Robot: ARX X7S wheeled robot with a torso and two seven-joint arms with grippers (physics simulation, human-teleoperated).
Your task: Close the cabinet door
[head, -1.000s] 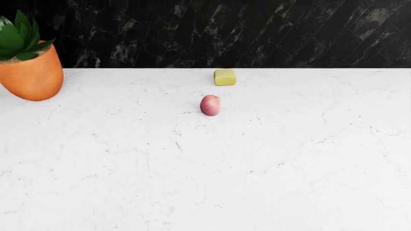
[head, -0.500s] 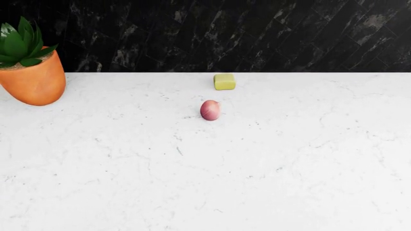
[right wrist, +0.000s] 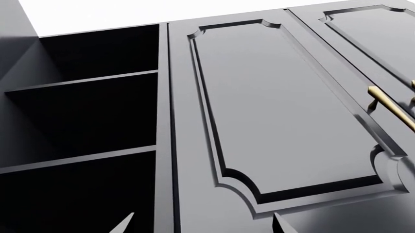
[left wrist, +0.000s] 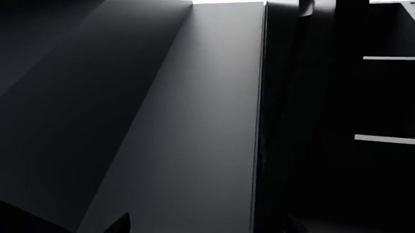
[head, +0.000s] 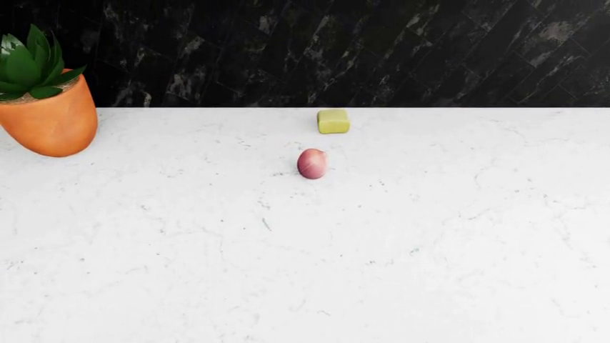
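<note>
The cabinet door fills the left wrist view as a flat dark grey panel, swung open, with a thin paler edge beside a dark cabinet interior with shelves. My left gripper is open close in front of this panel; one dark fingertip shows, holding nothing. In the right wrist view, my right gripper is open and empty, facing the open shelved compartment and the post beside it. Neither gripper shows in the head view.
Closed panelled doors with brass handles stand beside the open compartment. The head view shows a white marble counter with an orange plant pot, a yellow sponge, a small reddish onion and a black marble backsplash.
The head view rose slightly between the earliest frame and the one after it, so the counter objects sit a little lower. Since then nothing has moved.
</note>
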